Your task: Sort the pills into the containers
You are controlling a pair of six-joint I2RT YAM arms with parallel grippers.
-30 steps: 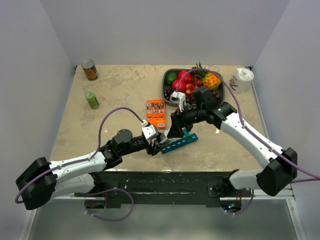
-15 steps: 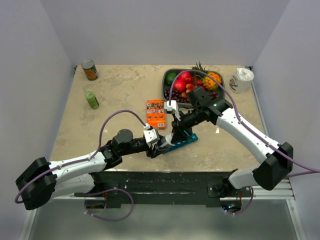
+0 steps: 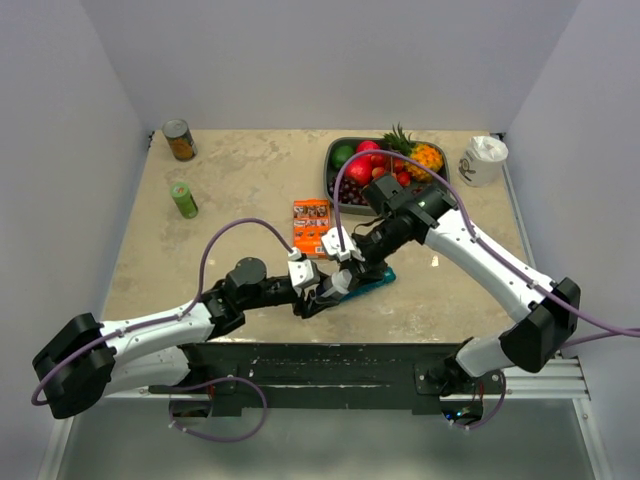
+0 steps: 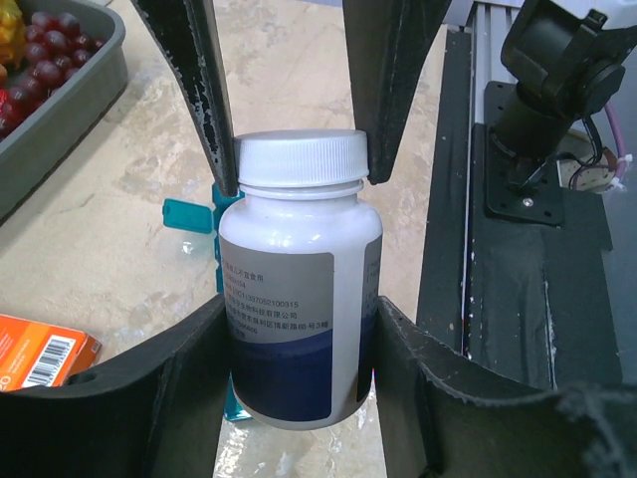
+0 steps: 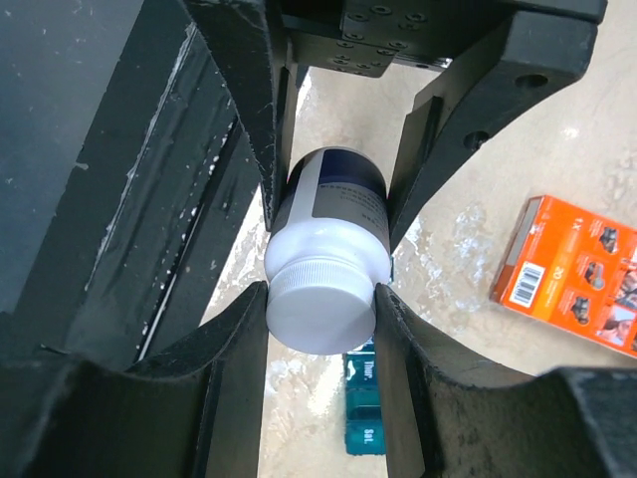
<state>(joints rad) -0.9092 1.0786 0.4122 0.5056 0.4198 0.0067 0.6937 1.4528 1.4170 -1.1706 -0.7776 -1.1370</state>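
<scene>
A small white bottle (image 4: 299,299) with a blue and grey label is held well above the table. My left gripper (image 4: 302,334) is shut on its body. My right gripper (image 5: 320,299) is shut on its white cap (image 5: 320,309), and its fingers (image 4: 204,90) show on both sides of the cap. In the top view both grippers meet at the bottle (image 3: 335,281). The teal pill-organiser strip (image 3: 378,274) lies under and beside them, one lid open, mostly hidden (image 5: 364,410). No pills are in view.
The flat orange box (image 3: 311,226) lies just behind the grippers. A grey tray of fruit (image 3: 335,172) stands at the back. A green can (image 3: 183,199), a tin (image 3: 179,139) and a white cup (image 3: 485,158) stand further off. The black rail (image 4: 518,259) runs along the near edge.
My right gripper has turned and closed on the bottle's cap. My left gripper has kept hold of the bottle, almost still.
</scene>
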